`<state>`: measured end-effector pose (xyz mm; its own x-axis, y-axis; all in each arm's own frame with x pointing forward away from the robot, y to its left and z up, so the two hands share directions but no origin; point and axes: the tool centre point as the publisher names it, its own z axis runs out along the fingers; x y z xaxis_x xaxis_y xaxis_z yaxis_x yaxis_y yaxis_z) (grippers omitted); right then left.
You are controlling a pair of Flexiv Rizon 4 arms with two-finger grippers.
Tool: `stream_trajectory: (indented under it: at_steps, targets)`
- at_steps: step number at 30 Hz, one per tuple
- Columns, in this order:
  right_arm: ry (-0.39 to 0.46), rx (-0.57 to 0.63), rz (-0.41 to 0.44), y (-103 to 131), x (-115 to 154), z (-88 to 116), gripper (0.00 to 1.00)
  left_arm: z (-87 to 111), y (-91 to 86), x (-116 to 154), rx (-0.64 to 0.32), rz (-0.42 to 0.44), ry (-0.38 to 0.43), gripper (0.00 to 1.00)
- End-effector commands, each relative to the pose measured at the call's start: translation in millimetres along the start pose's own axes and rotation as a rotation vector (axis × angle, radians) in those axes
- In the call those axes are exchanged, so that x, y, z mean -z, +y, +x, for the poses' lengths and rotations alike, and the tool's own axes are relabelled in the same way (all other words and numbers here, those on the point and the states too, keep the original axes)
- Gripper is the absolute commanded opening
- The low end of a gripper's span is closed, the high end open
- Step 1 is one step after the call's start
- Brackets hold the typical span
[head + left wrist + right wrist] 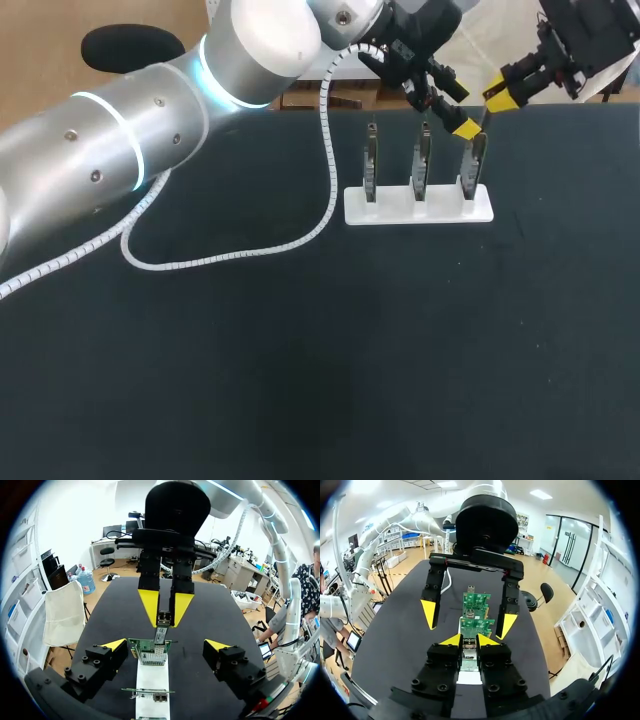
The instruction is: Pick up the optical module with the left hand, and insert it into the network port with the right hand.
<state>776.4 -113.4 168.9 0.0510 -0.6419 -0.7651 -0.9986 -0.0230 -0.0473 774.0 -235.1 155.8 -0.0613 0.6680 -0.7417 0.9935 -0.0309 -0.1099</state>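
On the worktop (300, 380), a stand (418, 208) carries three boards (424, 160) upright in a row. Above the stand's right-end board (476, 160) hangs the right tool (468, 640), closed on the optical module (162, 625), which meets that board's top edge. The left tool (165, 645) straddles the same board, its fingers spread clear on either side. A cable (240, 258) lies left of the stand.
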Motion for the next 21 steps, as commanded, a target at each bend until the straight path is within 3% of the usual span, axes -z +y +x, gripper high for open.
stream_trajectory:
  at_steps: [1,21]
  targets:
    - [0.000,-0.002,0.002,1.5,0.0,0.0,0.00,-0.3,-1.0,0.3,0.001,-0.002,0.003,1.00]
    - [0.000,-0.003,0.004,1.6,0.2,-2.0,0.00,-0.3,-1.0,0.3,0.001,-0.002,0.003,1.00]
